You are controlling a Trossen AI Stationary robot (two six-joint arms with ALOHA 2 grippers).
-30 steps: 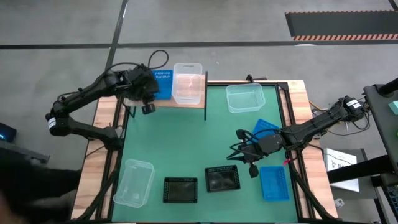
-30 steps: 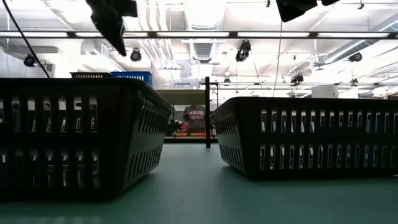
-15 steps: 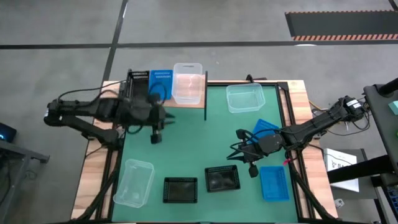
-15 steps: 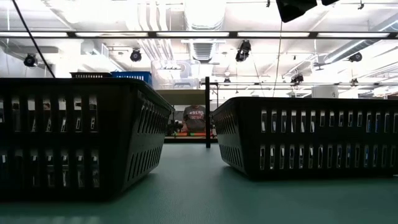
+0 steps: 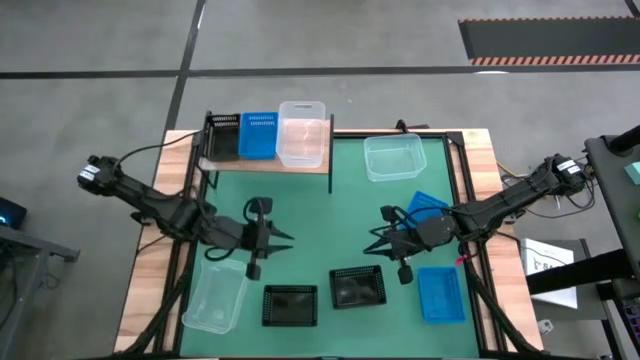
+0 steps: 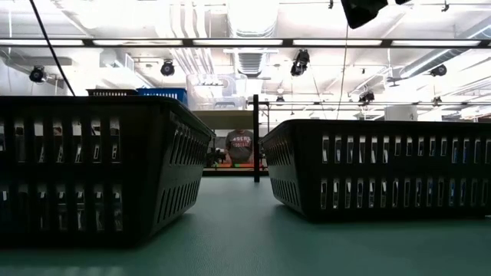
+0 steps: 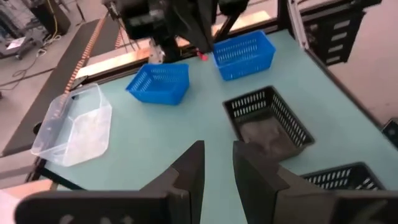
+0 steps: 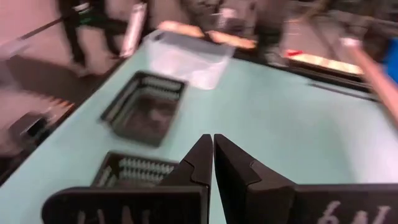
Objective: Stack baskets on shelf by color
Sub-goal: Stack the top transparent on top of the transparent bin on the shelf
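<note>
The wooden shelf (image 5: 265,160) at the far left holds a black basket (image 5: 222,137), a blue basket (image 5: 260,135) and a clear basket (image 5: 303,133) side by side. On the green mat lie two black baskets (image 5: 289,305) (image 5: 358,287), two blue baskets (image 5: 428,207) (image 5: 440,294) and two clear baskets (image 5: 393,157) (image 5: 216,293). My left gripper (image 5: 283,240) (image 7: 219,165) hovers over the mat left of centre, slightly open and empty. My right gripper (image 5: 374,240) (image 8: 213,152) hovers right of centre above the right black basket, shut and empty.
The shelf's black post (image 6: 255,138) stands at its right end. In the low view the two black baskets (image 6: 100,169) (image 6: 383,165) fill the foreground. Bare mat lies between the two grippers and in the middle of the table. A person shows far behind the table (image 6: 240,146).
My left gripper has left the shelf and swung toward the table's near edge and centre, high over the mat. The black basket now shows on the shelf's left end, beside the blue one.
</note>
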